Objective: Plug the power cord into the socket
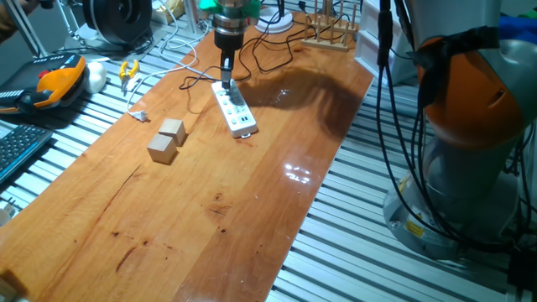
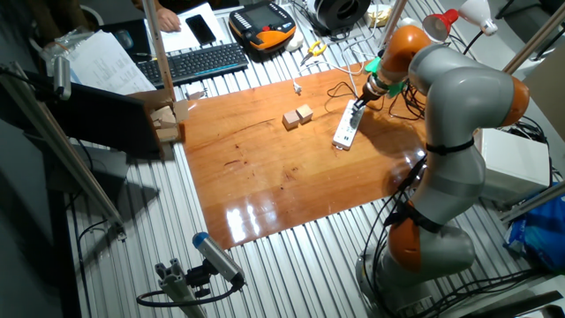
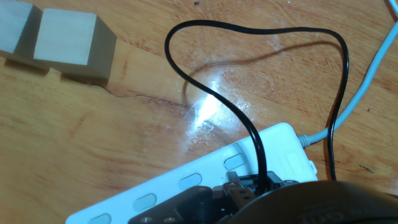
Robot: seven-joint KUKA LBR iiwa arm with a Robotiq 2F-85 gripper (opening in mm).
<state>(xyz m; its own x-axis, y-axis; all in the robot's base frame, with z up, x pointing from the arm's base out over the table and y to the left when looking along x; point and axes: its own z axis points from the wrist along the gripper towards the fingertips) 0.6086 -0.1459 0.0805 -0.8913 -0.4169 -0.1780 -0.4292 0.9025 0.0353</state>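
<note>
The two-finger pincer (image 1: pixel 226 77) stands upright over the far end of the long white power strip (image 1: pixel 234 111), closed on the small black plug (image 3: pixel 239 185) of the thin black power cord (image 3: pixel 249 124), right at the strip's face; two tan wooden cubes (image 1: pixel 167 140) sit beside the strip on the wooden table (image 1: pixel 252 210).

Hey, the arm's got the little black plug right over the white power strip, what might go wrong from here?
1. The long white power strip lies loose on the wooden table, so pressing down could slide or tip it.
2. The thin black power cord loops right beside the gripper; it might snag or tug the plug askew.
3. In the hand view the plug is mostly hidden, so its alignment with the outlet holes cannot be confirmed, and it may jam.
</note>
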